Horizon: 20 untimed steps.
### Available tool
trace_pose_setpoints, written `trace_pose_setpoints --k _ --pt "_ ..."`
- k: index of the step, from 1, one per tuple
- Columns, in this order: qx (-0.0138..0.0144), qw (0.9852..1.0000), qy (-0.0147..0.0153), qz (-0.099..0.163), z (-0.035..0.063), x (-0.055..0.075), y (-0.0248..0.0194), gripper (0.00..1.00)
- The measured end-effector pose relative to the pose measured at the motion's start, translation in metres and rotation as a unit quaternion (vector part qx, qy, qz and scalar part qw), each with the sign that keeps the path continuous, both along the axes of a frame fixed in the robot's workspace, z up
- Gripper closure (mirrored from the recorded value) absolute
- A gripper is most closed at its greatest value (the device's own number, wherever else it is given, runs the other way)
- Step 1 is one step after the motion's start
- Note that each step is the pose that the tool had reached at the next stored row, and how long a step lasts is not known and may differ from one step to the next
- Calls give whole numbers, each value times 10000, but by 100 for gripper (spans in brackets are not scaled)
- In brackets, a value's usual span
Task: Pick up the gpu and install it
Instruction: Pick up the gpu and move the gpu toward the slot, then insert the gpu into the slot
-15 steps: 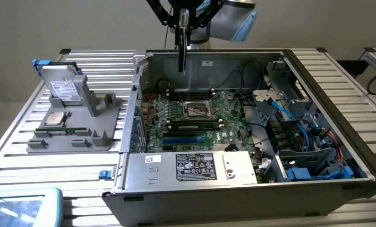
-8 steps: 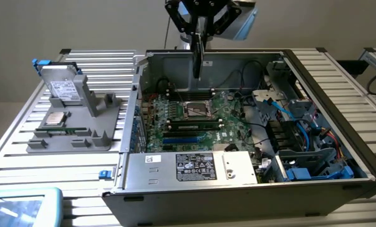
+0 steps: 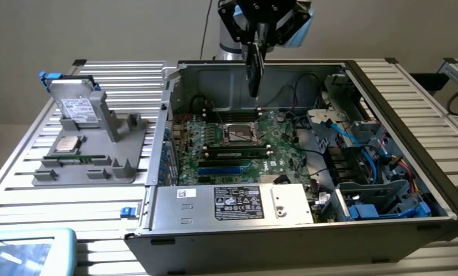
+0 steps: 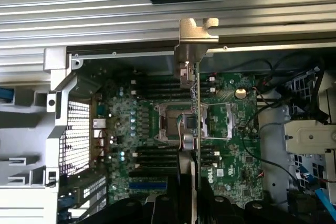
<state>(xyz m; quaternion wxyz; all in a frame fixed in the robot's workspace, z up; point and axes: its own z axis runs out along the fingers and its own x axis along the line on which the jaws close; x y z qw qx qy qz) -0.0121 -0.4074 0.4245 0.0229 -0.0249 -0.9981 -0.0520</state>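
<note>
In the exterior view the end effector [image 3: 258,41] is cut off by the upper edge of the picture, and its fingers are dark and not easy to separate from each other. It holds the gpu [image 3: 254,72], gripped at the card's upper end. The card hangs in the air above the open computer case [image 3: 398,95] and touches nothing below it. Its long axis is close to vertical, and it shows a narrow dark side to this camera.

In the wrist view the gpu [image 4: 193,166] is seen almost edge-on, as a thin line over the motherboard [image 4: 236,129]. The silver bracket [image 4: 198,31] is at the end far from the fingers [image 4: 173,208], which are black and cut off by the picture border. The card covers a part of the CPU socket [image 4: 168,121].

On the exterior view's left, a hard drive [image 3: 79,106] stands in a gray holder [image 3: 121,129] on the slatted tabletop [image 3: 29,195], well apart from the case. A pale blue object [image 3: 22,250] in the corner is cut off, and I cannot tell what it is.
</note>
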Motion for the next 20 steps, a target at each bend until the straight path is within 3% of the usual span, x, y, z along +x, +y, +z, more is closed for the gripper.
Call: trace_pose_setpoints --k 9,12,16,20 --pt "0 10000 0 11 0 0 0 73" --pt "3 9997 0 240 -2 1 0 73" --pt "14 9982 0 602 -3 0 0 73" --pt "29 9953 0 972 -4 1 0 73"
